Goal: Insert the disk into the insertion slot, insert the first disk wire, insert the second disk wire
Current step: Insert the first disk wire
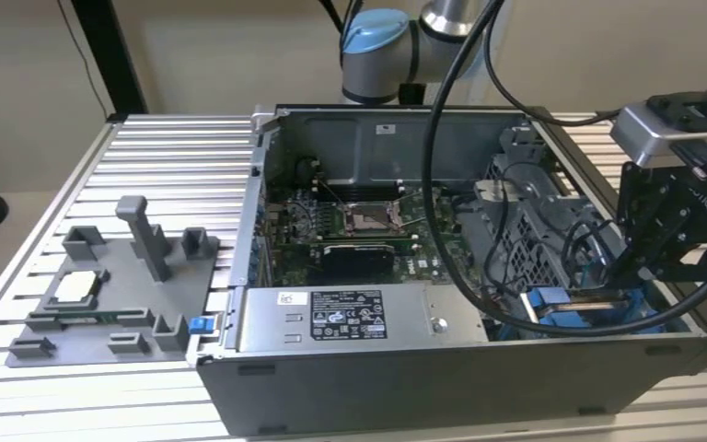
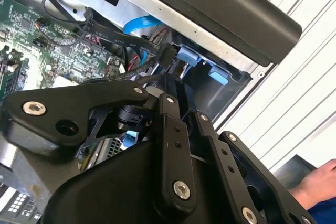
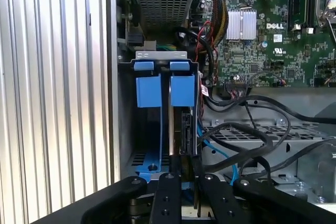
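Grey fixture [image 1: 108, 304] beside computer case [image 1: 452, 391]

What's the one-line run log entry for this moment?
gripper: at insertion slot | site: open computer case | nearby: loose black cables

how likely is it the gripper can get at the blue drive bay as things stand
Likely yes. The gripper hangs right over the drive bay, whose open side faces it. The black cables loop beside the bay, not across its mouth.
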Motion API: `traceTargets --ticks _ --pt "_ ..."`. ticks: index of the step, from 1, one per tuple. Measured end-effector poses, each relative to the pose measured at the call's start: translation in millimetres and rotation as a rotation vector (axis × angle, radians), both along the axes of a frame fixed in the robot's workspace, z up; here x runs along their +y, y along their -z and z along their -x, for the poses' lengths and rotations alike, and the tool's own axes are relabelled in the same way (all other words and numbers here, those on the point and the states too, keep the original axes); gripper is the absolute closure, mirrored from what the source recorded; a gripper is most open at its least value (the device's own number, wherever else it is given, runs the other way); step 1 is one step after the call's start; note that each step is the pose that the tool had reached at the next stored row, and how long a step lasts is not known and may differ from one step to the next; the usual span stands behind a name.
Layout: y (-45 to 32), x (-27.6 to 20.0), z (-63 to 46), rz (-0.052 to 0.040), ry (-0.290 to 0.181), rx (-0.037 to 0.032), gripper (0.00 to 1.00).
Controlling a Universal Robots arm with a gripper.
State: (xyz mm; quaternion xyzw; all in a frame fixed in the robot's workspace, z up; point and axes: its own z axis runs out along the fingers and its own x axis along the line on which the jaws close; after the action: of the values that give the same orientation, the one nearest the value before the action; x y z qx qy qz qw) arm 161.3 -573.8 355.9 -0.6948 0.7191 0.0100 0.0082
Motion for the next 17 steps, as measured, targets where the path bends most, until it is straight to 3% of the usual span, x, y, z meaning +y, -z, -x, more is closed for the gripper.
traceTargets --ticks 17 --pt "0.0 2.3 -0.5 0.0 0.0 0.0 1.0"
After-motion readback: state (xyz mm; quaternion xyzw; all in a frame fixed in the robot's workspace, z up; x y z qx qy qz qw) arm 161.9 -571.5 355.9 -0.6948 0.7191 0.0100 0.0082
